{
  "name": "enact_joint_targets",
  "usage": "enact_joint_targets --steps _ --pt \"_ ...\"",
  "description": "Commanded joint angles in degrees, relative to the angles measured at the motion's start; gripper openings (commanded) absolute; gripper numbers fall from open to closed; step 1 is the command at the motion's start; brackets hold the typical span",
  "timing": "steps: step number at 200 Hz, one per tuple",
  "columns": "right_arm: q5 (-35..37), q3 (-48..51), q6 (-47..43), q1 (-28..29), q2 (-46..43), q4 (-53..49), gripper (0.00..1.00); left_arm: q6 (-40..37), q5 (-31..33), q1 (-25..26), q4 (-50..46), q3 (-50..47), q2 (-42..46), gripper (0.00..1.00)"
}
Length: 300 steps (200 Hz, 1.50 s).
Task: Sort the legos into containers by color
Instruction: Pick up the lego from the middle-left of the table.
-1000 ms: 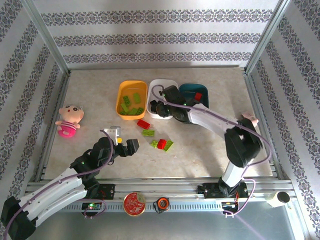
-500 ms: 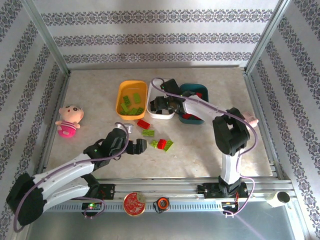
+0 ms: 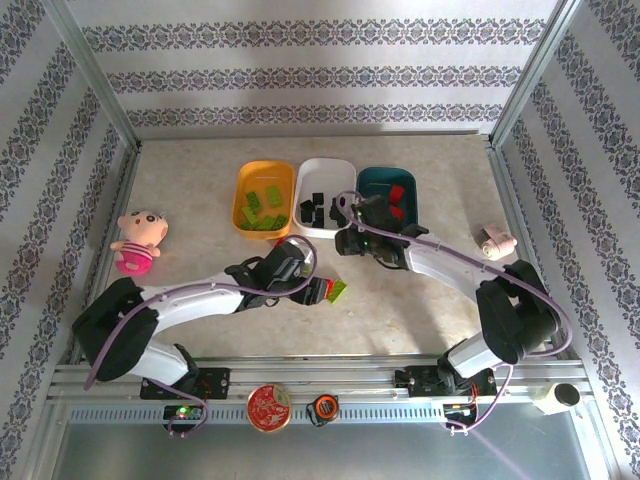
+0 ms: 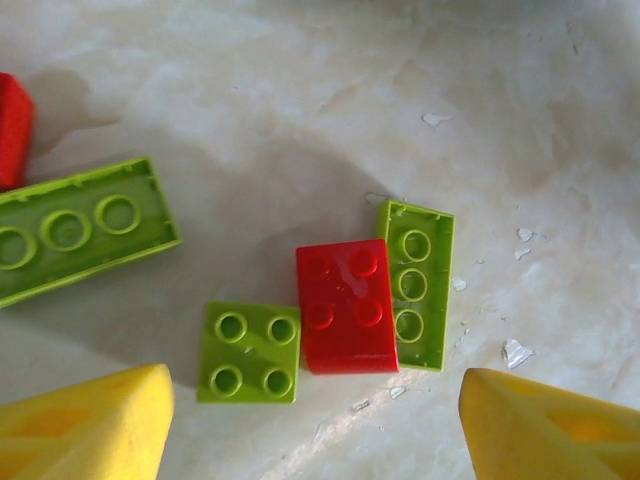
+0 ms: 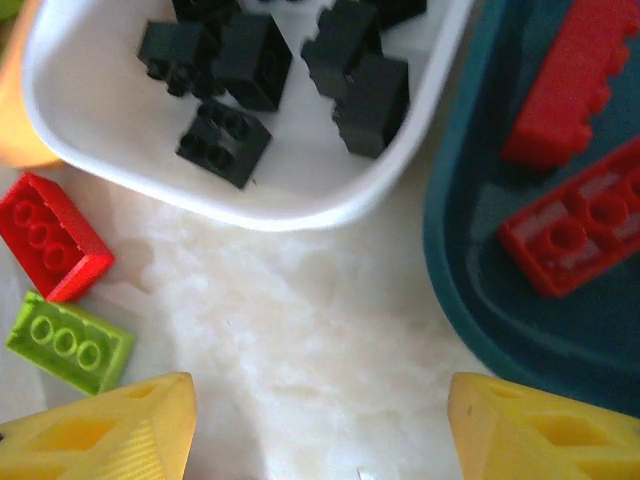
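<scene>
Three bins stand in a row at the back: orange-yellow (image 3: 240,200) with lime bricks (image 3: 262,205), white (image 3: 322,163) with black bricks (image 5: 225,140), dark teal (image 3: 412,200) with red bricks (image 5: 575,225). On the table lie a red brick (image 4: 345,305), a lime 2x2 (image 4: 250,352), a narrow lime brick (image 4: 415,283) and a long lime brick (image 4: 75,228). My left gripper (image 4: 315,430) hovers open just short of the red brick. My right gripper (image 5: 320,430) is open and empty over bare table in front of the white (image 5: 300,210) and teal (image 5: 450,260) bins.
Another red brick (image 5: 55,235) and a lime one (image 5: 70,340) lie left of my right gripper. A pink plush doll (image 3: 137,240) sits at the left, a small pink object (image 3: 493,240) at the right. A round red tin (image 3: 269,407) rests on the front rail.
My left arm has stretched right across the table until its gripper hangs over the loose bricks. My right gripper has drawn back from over the white bin to the table in front of it.
</scene>
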State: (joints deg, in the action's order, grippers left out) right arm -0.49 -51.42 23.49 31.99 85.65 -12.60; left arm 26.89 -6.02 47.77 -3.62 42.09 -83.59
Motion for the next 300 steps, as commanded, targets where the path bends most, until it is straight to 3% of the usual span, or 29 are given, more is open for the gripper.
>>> enact_joint_targets --steps 1,57,90,220,300 --pt "0.31 3.45 1.71 -0.43 -3.98 2.34 0.68 -3.17 0.26 1.98 -0.2 3.45 -3.98 0.75" --pt "0.5 10.79 2.62 -1.28 -12.91 1.89 0.68 -6.74 2.94 3.21 -2.98 10.95 -12.66 0.74" --pt "0.84 12.69 2.67 -1.42 -15.64 1.39 0.68 -6.87 3.27 2.27 -6.53 14.55 -16.74 0.64" --pt "1.16 13.98 2.96 -2.09 -18.91 1.53 0.68 -5.53 0.39 1.89 -7.49 11.1 -17.13 0.56" --pt "1.56 15.36 3.75 -5.39 -23.91 0.85 0.68 -5.29 0.13 1.88 -7.71 12.05 -13.64 0.38"
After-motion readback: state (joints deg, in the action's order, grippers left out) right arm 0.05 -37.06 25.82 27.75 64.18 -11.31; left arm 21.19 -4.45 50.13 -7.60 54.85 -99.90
